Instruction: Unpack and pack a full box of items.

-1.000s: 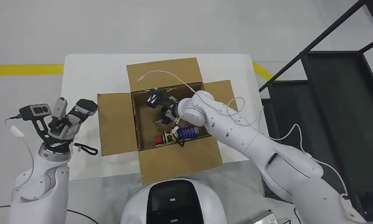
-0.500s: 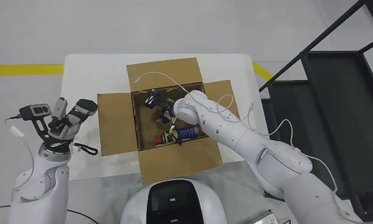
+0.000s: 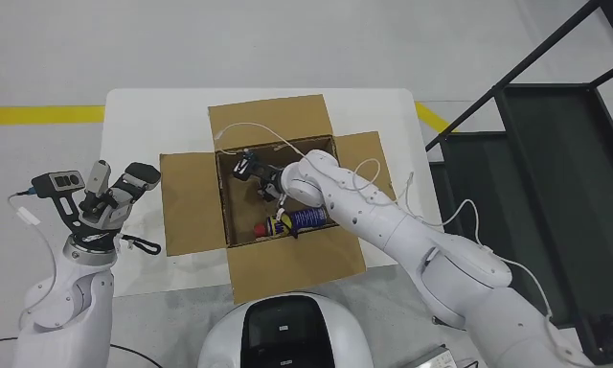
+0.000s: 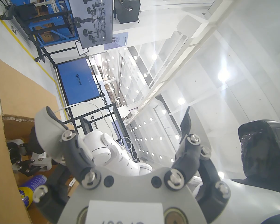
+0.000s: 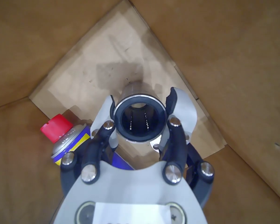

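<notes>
An open cardboard box [image 3: 192, 205] sits on the white table [image 3: 144, 119]. My right gripper [image 3: 249, 167] is down inside it, near the far left corner, shut on a metal cylinder with a black-rimmed bore [image 5: 140, 120]. In the right wrist view the right gripper [image 5: 141, 101] holds the cylinder between its fingers above the box floor [image 5: 112, 54]. A blue and yellow spray can with a red cap [image 3: 295, 220] lies on the box floor beside it; the spray can [image 5: 65, 136] is close to one finger. My left gripper [image 3: 120, 186] is open and raised beside the table's left edge, holding nothing.
The box's four flaps are folded outward over the table, and a thin white cable [image 3: 278, 133] loops above the far flap. A dark metal stair frame [image 3: 536, 128] stands to the right of the table. A black clip [image 3: 139, 243] lies near the left arm.
My right arm has shifted a little to the left inside the box and has just closed on the cylinder. The left arm has stayed still.
</notes>
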Robot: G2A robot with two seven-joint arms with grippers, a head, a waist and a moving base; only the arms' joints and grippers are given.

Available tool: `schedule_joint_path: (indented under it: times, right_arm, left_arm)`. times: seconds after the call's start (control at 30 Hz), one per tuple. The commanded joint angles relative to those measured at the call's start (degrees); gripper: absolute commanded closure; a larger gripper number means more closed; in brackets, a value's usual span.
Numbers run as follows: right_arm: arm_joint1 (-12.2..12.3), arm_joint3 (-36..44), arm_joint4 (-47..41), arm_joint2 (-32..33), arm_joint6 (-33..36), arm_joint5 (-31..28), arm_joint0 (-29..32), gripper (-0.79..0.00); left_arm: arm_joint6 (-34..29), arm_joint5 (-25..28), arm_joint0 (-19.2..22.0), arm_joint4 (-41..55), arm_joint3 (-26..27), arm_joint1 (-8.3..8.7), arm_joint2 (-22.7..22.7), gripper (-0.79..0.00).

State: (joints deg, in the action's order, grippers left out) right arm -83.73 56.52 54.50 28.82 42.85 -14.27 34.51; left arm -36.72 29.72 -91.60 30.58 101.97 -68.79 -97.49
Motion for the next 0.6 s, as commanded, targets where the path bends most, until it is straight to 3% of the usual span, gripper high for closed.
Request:
schedule_joint_path:
  times: [0.0, 0.57]
  right_arm:
    - [0.93, 3.01, 0.83, 1.45, 1.13, 0.25, 0.99, 0.000]
    - [11.33, 39.91, 9.57, 22.97, 16.87, -1.97, 20.60, 0.000]
  left_arm:
    - [0.00, 0.00, 0.00, 0.00, 0.00, 0.00, 0.00, -0.785]
    - [0.00, 0.00, 0.00, 0.00, 0.00, 0.00, 0.00, -0.785]
